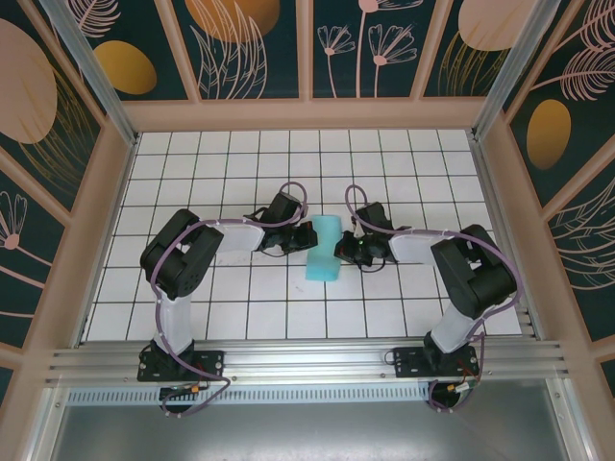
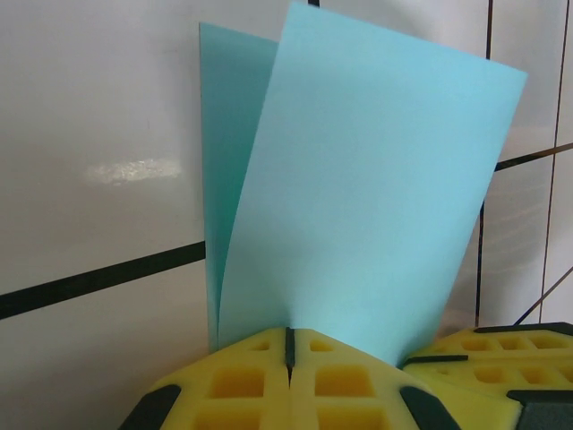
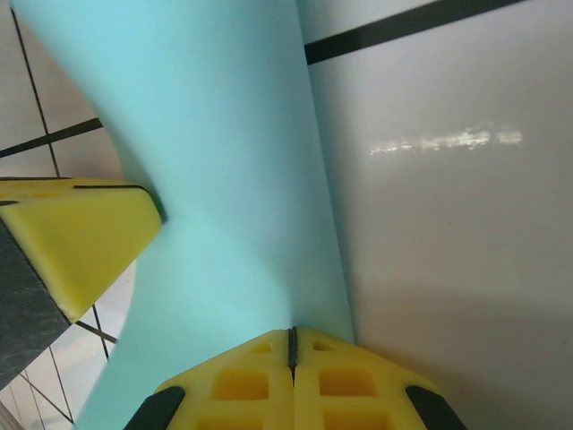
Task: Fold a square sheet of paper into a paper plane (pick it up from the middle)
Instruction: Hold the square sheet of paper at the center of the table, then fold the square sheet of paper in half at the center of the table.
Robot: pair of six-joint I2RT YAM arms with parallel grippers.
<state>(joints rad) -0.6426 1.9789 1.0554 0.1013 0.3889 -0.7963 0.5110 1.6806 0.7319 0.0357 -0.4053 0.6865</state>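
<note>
At the centre of the white tiled tabletop (image 1: 240, 317), seen from above, we find the square sheet of paper (image 1: 324, 252). It is light turquoise and bent into a narrow strip that runs roughly from 12 o'clock to 6 o'clock. It does not lie flat as a full square but is doubled over on itself. The left gripper (image 1: 308, 237) meets the sheet from 9 o'clock and the right gripper (image 1: 343, 249) meets it from 3 o'clock. The paper sits between the two and touches both. Both arms reach in from their bases at the near edge of the tabletop, at 6 o'clock.

Through the left wrist camera we see the left gripper's yellow foam pads (image 2: 237, 385) pressed together with no gap at the seam, pinching the lower edge of the sheet. Two layers of paper rise from the pinch toward 12 o'clock. The broad front layer leans to 1 o'clock, and a back layer peeks out at 11 o'clock. The layers are parted at the top and close together near the pads. At 4 o'clock in this view the right gripper's pads sit just beside the left ones.

Through the right wrist camera we see the right gripper's pads (image 3: 345, 385) likewise pressed together at their seam and pinching the sheet. The sheet narrows to a waist just above the pinch and then spreads upward toward 11 o'clock. At 9 o'clock one yellow pad of the left gripper lies against the paper. Black grid lines (image 3: 403, 27) of the tabletop run behind the sheet.
</note>
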